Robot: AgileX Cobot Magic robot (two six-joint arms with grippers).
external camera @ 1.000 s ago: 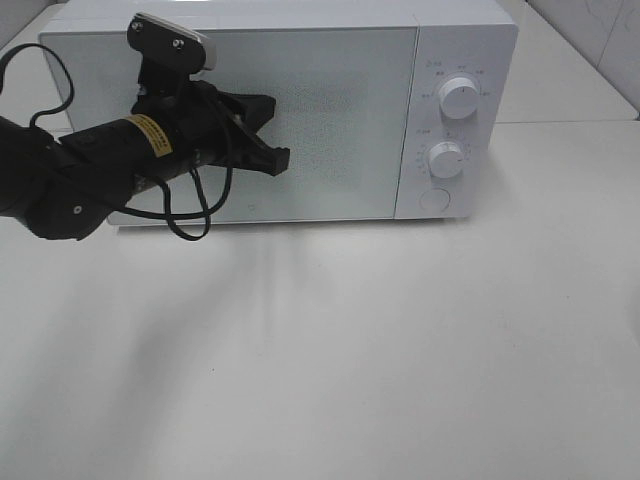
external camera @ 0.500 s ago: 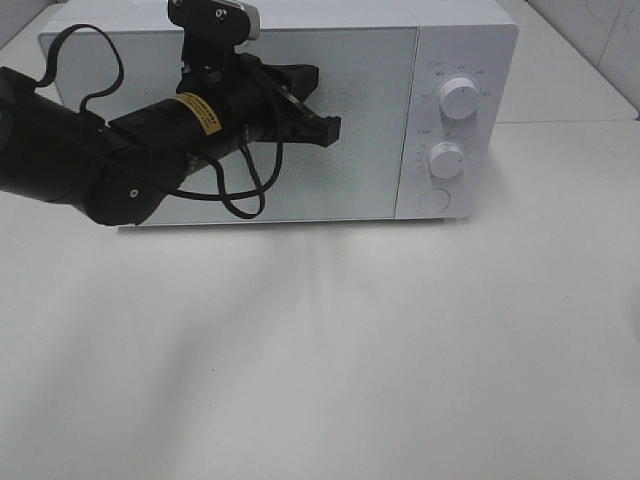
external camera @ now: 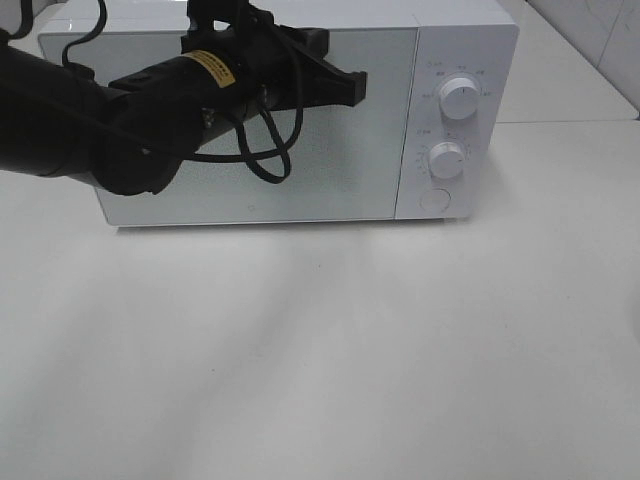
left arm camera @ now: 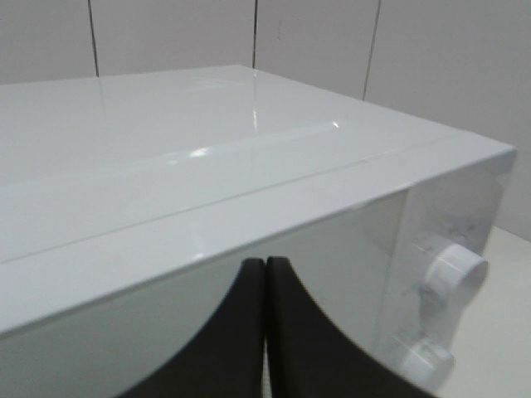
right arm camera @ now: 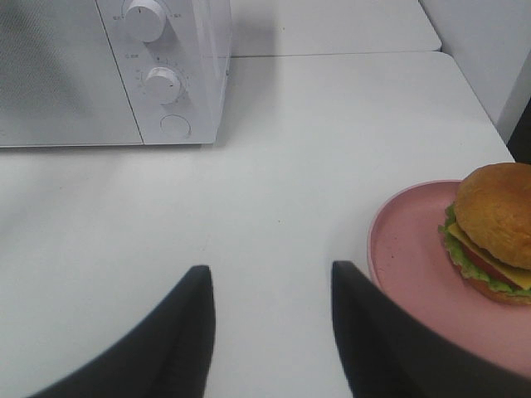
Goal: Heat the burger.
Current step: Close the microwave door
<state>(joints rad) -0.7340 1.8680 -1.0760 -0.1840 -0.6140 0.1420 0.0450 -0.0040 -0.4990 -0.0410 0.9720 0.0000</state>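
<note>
Microwave: I see a glossy white box with a pale frosted door, shut, and two round white knobs above a round button on its right panel.

Table: flat, matte white surface with soft shadows.

Left gripper: black, angular plastic; I read its two fingers pressed flat together with nothing between them, the tips held in front of the upper part of the door. In the left wrist view the fingertips meet along one thin seam just below the microwave's top edge.

Right gripper: two dark, rounded fingers stand partly apart over bare table; I see nothing between them.

Burger: round, with a domed, grainy tan bun, green lettuce, yellow cheese and a red layer beneath. It sits upright, its stack axis vertical, on the far side of a smooth pink round plate.

Burger relative to jaws: off to one side of the right gripper, outside its gap and apart from both fingers; well away from the left gripper.
</note>
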